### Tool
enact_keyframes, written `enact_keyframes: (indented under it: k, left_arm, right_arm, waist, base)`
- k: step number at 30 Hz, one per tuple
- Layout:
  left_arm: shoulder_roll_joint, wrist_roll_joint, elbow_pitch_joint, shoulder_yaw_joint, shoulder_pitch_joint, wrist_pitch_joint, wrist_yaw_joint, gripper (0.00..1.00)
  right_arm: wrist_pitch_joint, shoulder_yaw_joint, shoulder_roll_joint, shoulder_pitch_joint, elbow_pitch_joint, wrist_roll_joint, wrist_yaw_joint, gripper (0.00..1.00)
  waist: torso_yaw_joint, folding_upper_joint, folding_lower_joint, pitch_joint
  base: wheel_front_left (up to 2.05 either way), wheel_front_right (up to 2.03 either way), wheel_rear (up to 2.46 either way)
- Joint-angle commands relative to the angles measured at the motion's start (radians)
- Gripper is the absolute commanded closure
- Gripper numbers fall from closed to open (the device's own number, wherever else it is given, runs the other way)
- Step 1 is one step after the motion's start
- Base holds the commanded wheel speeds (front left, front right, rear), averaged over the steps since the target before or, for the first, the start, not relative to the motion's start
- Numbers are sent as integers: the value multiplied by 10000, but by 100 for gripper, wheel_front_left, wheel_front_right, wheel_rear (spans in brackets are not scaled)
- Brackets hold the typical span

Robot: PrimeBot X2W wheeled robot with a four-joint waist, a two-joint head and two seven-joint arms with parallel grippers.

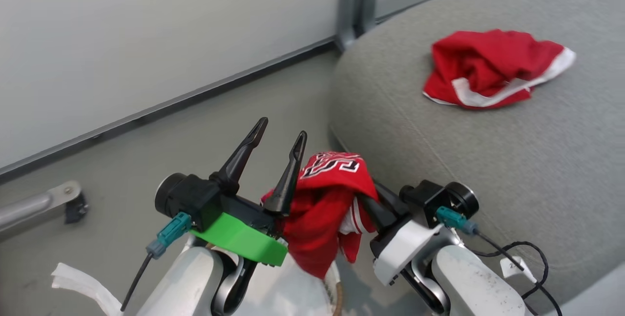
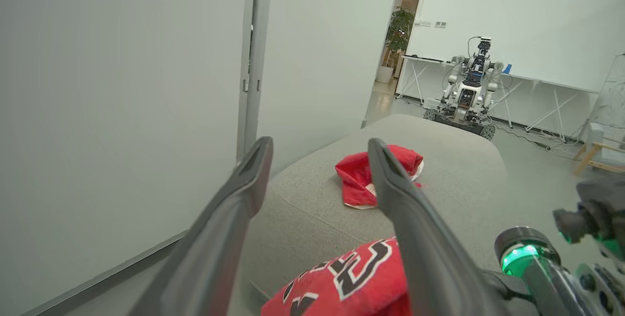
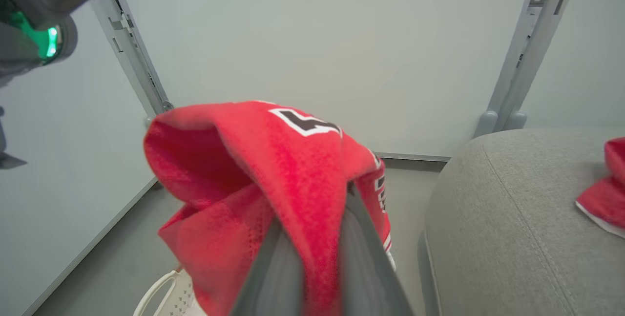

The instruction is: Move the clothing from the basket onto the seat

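In the head view the right gripper [image 1: 372, 202] sits at lower centre-right, its fingers closed on the jersey [image 1: 322, 199], which is draped over them and hides their tips; in the right wrist view the red cloth is pinched between the two fingers and bunched above them, part of the black-and-white number on top. The jersey hangs clear of the floor [image 1: 219, 125], above the basket [image 3: 168, 295], whose rim and white liner show at the bottom edge of the head view; it is just left of the seat's [image 1: 439, 159] rounded edge. The left gripper [image 1: 283, 128], lower centre-left, is open and empty, fingers spread and pointing up the frame, just beside the jersey. The other red garment [image 1: 493, 69] lies crumpled on the seat at upper right, well apart from both grippers.
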State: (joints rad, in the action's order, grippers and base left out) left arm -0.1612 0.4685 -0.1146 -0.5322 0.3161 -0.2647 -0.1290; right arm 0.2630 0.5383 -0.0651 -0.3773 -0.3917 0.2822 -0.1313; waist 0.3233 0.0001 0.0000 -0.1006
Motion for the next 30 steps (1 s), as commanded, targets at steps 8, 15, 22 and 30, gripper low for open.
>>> enact_keyframes:
  k: [8, 15, 22, 30]
  left_arm:
    - [-254, -39, -264, -489, 381, 8, -32, 0]
    - [-532, 106, -427, -825, 709, 8, -32, 0]
    - [-917, -8, -347, -674, 751, 8, -32, 0]
    - [-1238, -22, -261, -928, 1165, 8, -32, 0]
  right_arm:
    - [25, -1331, -190, -402, 802, -237, 9, 100]
    - [25, -2271, -1185, -2010, 1298, -775, 12, 100]
    - [25, -3371, -2360, -4486, 1010, -1105, 12, 100]
    - [23, -5247, -3290, -6185, -284, -2039, 12, 100]
  waist:
    - [2241, -1, 0, -968]
    - [2295, -1, 0, -1523]
    - [2148, -1, 0, -2200]
    - [1314, -1, 0, -3193]
  base:
    - [0, 0, 0]
    - [0, 0, 0]
    - [0, 0, 0]
    - [0, 0, 0]
